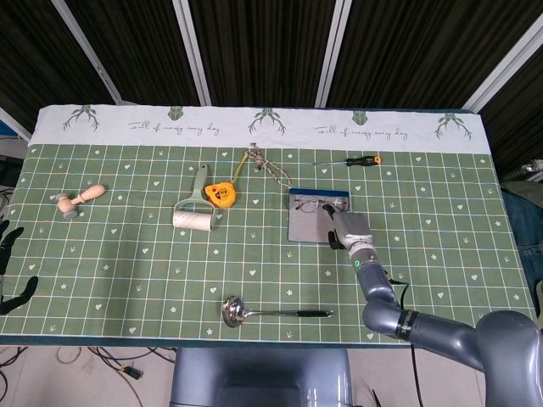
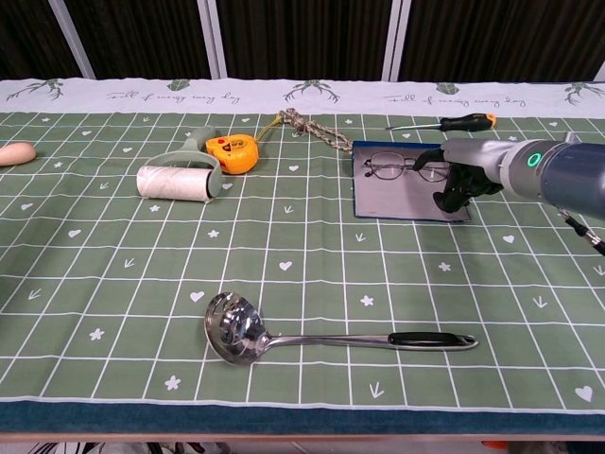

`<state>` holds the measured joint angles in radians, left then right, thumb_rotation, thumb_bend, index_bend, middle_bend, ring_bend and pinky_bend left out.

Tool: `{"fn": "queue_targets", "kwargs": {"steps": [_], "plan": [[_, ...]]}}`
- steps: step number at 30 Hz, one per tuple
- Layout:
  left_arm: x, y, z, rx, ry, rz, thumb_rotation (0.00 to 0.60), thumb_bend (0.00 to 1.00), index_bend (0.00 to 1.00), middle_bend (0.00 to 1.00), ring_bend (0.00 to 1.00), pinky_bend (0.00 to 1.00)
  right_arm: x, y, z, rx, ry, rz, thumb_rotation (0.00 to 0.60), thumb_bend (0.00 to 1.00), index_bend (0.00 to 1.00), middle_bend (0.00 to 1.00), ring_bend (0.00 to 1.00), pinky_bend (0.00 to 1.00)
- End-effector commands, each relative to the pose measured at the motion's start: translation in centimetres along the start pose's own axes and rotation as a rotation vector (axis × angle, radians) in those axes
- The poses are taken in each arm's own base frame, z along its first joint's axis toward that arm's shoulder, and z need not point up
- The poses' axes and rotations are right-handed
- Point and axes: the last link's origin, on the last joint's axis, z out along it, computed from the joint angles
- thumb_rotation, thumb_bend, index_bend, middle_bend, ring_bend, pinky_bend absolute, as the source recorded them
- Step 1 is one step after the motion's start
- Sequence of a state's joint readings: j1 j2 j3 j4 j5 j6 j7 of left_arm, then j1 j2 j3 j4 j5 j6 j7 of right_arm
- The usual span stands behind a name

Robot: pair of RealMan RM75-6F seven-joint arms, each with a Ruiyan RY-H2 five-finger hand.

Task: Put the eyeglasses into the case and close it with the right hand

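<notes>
The eyeglasses lie on the far part of the open case, a flat grey sheet with a blue far edge. My right hand sits at the case's right edge, fingers curled down over it. Its thumb reaches the right end of the eyeglasses. The frames do not show whether it pinches them or only touches. My left hand shows only as dark spread fingers at the far left edge of the head view, holding nothing.
A ladle lies near the front edge. A lint roller, a tape measure, a rope, a screwdriver and a wooden mallet lie farther back.
</notes>
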<state>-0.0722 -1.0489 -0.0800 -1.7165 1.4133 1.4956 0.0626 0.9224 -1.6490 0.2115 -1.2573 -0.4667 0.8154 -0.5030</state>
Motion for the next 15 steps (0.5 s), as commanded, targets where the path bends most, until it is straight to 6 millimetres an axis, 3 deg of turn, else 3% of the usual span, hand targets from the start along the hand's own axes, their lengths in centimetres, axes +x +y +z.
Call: {"fn": "queue_targets", "kwargs": {"steps": [1,15], "plan": [[0.00,-0.01,0.00,0.001,0.000,0.000,0.600,0.32,0.08,0.00,0.00,0.00,-0.07,-0.12,0.33,-0.006,0.000,0.006,0.600,0.68,0.12,0.84,0.97,1.00],[0.00,-0.05,0.00,0.003,-0.001,-0.002,0.600,0.32,0.08,0.00,0.00,0.00,0.60,0.05,1.04,-0.022,0.017,0.030,0.600,0.69,0.12,0.84,0.96,1.00]]}}
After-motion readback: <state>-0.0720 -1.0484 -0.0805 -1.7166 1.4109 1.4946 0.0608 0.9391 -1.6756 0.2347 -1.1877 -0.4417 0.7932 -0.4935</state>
